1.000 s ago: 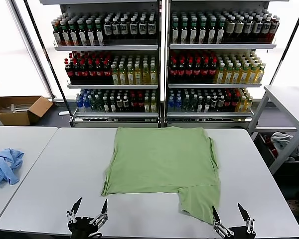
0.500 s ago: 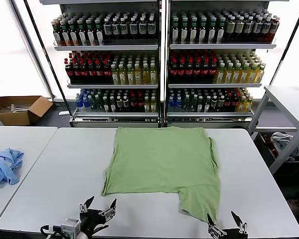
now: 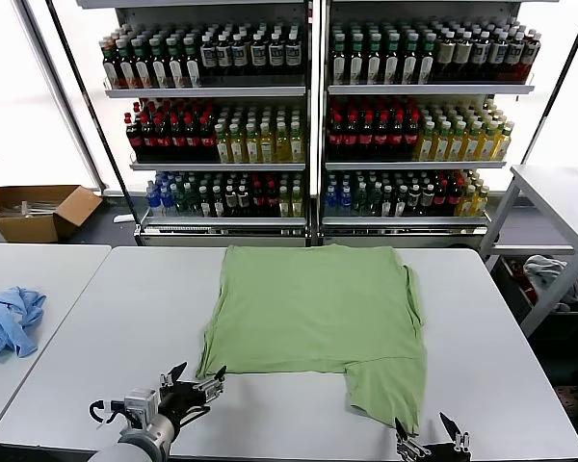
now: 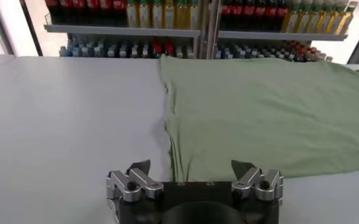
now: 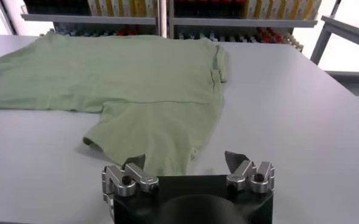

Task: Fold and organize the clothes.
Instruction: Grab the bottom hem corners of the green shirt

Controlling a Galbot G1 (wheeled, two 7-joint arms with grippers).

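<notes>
Now the left claw (image 3: 195, 382) has neared the shirt (image 3: 313, 313).

a light green shirt (image 3: 318, 318) lies spread flat in the middle of the frame on a pale grey table (image 3: 520, 366), one sleeve hanging toward the lower right. at the lower left, the left gripper (image 3: 197, 383) hovers with fingers spread, just beside the shirt's lower left corner. at the bottom edge, right of centre, the right gripper (image 3: 426, 433) shows only its spread fingertips, just below the sleeve. a light blue garment (image 3: 8, 320) sits at the left edge on a neighbouring table. shelves of bottled drinks (image 3: 308, 115) fill the top; a cardboard box (image 3: 39, 210) rests at the left.
</notes>
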